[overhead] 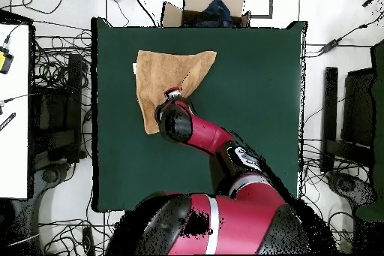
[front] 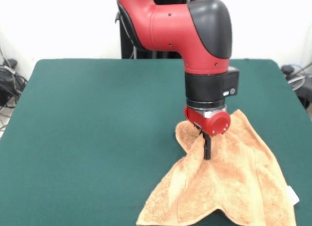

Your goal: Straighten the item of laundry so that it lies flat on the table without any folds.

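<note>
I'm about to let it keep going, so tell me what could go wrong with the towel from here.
Two risks, as judgement. The claw is down in the towel near a bunched, folded-over corner; a pull from there might drag the whole cloth rather than open the fold. Also, the towel lies close to the table edge nearest the front camera, with its tag at the side, so a pull that way could slide it off.

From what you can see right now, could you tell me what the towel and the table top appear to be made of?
The towel looks like terry cloth, probably cotton: a light orange-tan, fuzzy looped pile that drapes in soft folds, with a small white tag at one edge. The table top looks like dark green felt or a similar matte fabric: flat, with no shine or grain. What lies beneath that covering cannot be told.
</note>
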`<state>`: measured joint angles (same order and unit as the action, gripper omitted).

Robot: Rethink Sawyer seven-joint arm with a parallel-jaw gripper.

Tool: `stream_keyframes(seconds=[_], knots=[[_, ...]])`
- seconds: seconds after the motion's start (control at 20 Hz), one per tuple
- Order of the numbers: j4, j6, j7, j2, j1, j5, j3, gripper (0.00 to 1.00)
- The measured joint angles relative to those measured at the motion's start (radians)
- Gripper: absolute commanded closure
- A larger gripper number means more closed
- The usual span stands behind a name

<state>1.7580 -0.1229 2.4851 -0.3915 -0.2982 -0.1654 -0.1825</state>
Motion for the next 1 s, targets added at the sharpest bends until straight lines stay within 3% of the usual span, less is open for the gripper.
stream_keyframes(seconds=[1.0], knots=[[0.101,-0.059,0.000,-0.025,-0.026,0.013,0.000,1.00]])
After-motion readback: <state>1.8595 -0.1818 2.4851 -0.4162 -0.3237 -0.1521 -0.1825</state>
